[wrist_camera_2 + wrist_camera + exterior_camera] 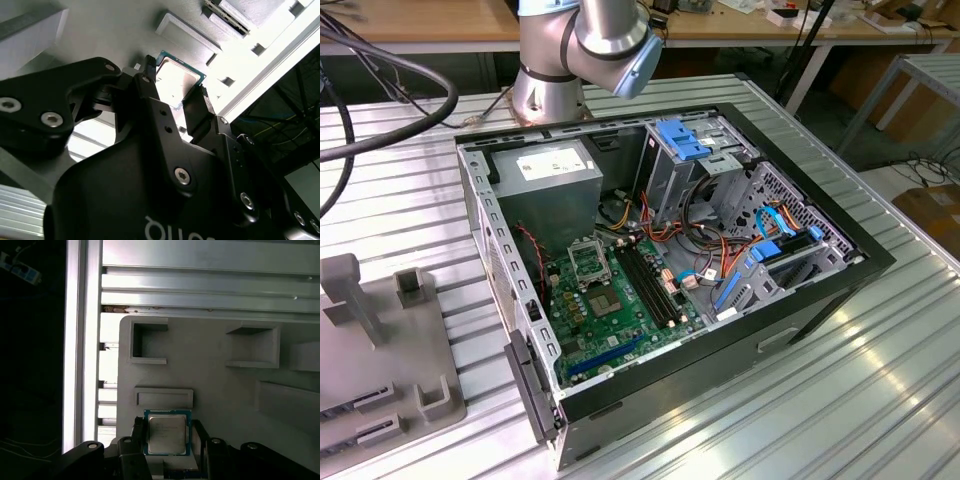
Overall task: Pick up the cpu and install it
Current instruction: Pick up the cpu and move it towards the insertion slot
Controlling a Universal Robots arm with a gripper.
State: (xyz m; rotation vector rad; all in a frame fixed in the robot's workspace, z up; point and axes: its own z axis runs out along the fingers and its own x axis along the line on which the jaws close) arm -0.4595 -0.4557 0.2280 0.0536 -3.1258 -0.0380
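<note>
A ribbed metal tabletop (840,400) is seen in the exterior view, and an open computer case (720,352) is laid on it near the middle. The base of the robot arm (590,40) is mounted on the far side, just behind the case. A grey moulded tray (380,340) with raised blocks and recesses is placed at the exterior view's left, well apart from the case opening. Inside the case a green motherboard (620,315) is lain flat, with a silver socket frame (588,262) at its far end and long black memory slots (650,285) just to the right of that frame.

In both wrist views the black gripper (168,424) is held over the grey tray (210,375). The cpu (167,432) is found there, over the tray's pale surface beside a shallow rectangular recess (164,397), its dull metal top turned upward. The jaws are drawn in narrow and closed on the cpu from two opposite edges, one finger being set against each side.
</note>
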